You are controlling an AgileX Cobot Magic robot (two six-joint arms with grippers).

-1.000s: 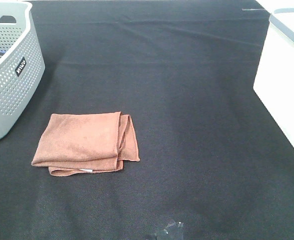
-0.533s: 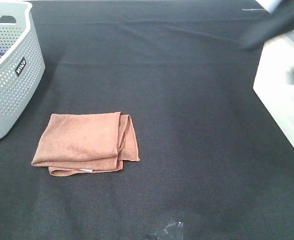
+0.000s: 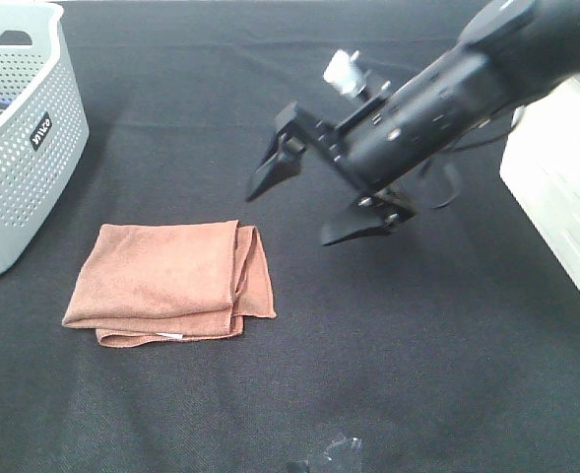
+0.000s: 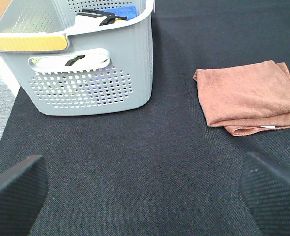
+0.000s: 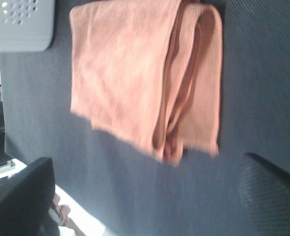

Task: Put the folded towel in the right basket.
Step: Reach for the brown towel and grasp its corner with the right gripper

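Note:
The folded brown towel (image 3: 166, 281) lies flat on the black cloth at the left centre. My right gripper (image 3: 302, 209) is open and empty, hanging above the cloth just right of the towel, its arm reaching in from the upper right. The right wrist view shows the towel (image 5: 140, 73) ahead of the open right gripper (image 5: 147, 196). The white right basket (image 3: 555, 187) stands at the right edge. My left gripper (image 4: 145, 196) is open and empty, low over the cloth, with the towel (image 4: 250, 96) in front of it; it is out of the high view.
A grey perforated basket (image 3: 19, 148) with items inside stands at the far left, close to the towel; it also shows in the left wrist view (image 4: 85, 83). A small clear scrap (image 3: 334, 453) lies at the front edge. The black cloth (image 3: 368, 345) covers the table.
My right arm has swung in from the upper right corner to the middle, and its open gripper now hangs beside the towel. The towel has not moved.

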